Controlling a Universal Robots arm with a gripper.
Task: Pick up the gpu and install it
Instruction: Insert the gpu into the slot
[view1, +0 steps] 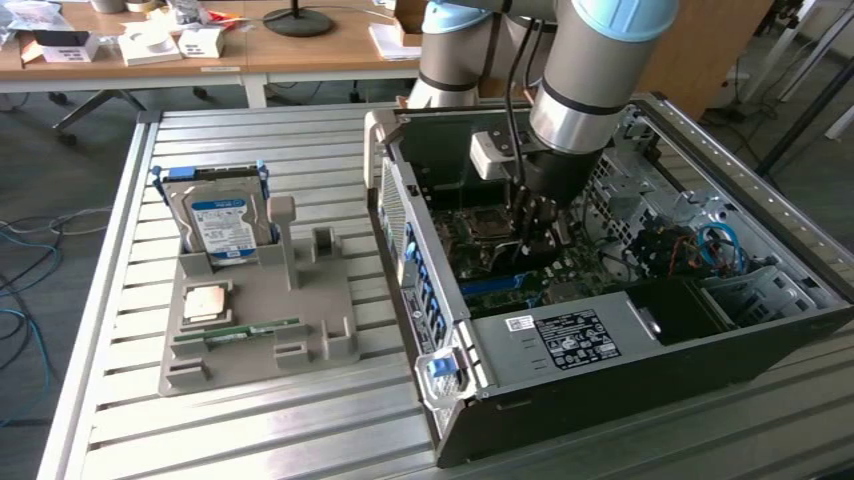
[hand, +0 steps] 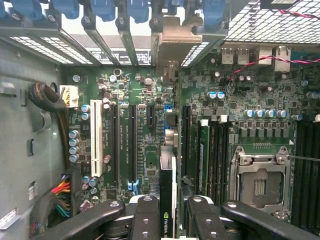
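Pincer clamped on gpu, card edge-on over motherboard slots, inside open computer case

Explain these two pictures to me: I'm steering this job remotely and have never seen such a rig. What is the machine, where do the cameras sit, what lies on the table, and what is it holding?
The machine is a single robot arm with a two-fingered gripper. It reaches down into an open computer case that lies on a slatted metal table.

The exterior view looks at the whole bench from off the arm. The wrist view rides on the arm and looks past the fingers onto the motherboard.

Toward the exterior view's left, a grey holder carries an upright hard drive, a flat square processor chip and a memory stick.

The gripper is closed on the gpu, a thin card seen edge-on among the long expansion slots. I cannot tell whether it is seated.
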